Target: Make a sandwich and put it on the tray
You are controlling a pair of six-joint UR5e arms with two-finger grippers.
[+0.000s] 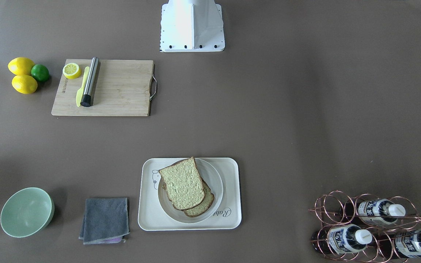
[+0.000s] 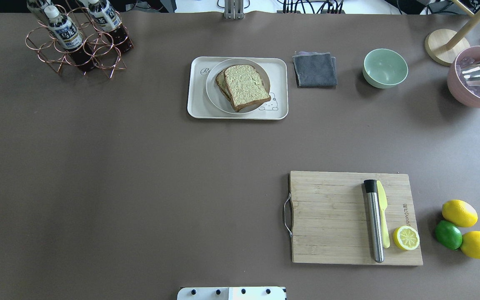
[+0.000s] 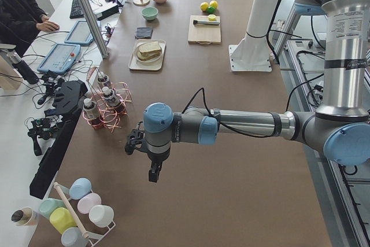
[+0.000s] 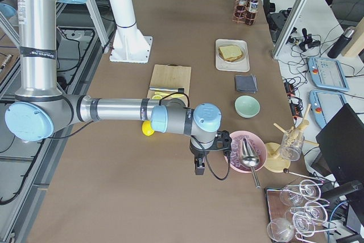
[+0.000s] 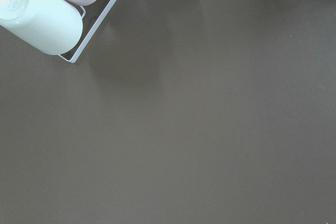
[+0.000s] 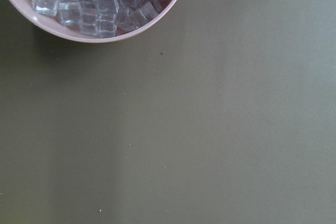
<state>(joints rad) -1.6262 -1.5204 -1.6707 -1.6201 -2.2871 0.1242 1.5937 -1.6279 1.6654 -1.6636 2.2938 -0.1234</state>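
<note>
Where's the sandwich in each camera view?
Front-facing: sandwich, bottom centre.
Overhead: top centre.
Exterior left: far, upper left.
Exterior right: far, upper right.
Left wrist: not in it.
Right wrist: not in it.
Landmark: the grey cloth beside its tray.

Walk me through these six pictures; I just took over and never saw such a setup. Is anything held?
This is a two-armed robot at a table. Two pictures look down on it, one from behind the robot, one facing it; two look along it from its ends; two come from wrist cameras. The sandwich lies on a plate on the tray. A cutting board sits apart. The left end effector and right end effector hang over bare table, seemingly holding nothing; whether open or shut, I cannot tell.
</note>
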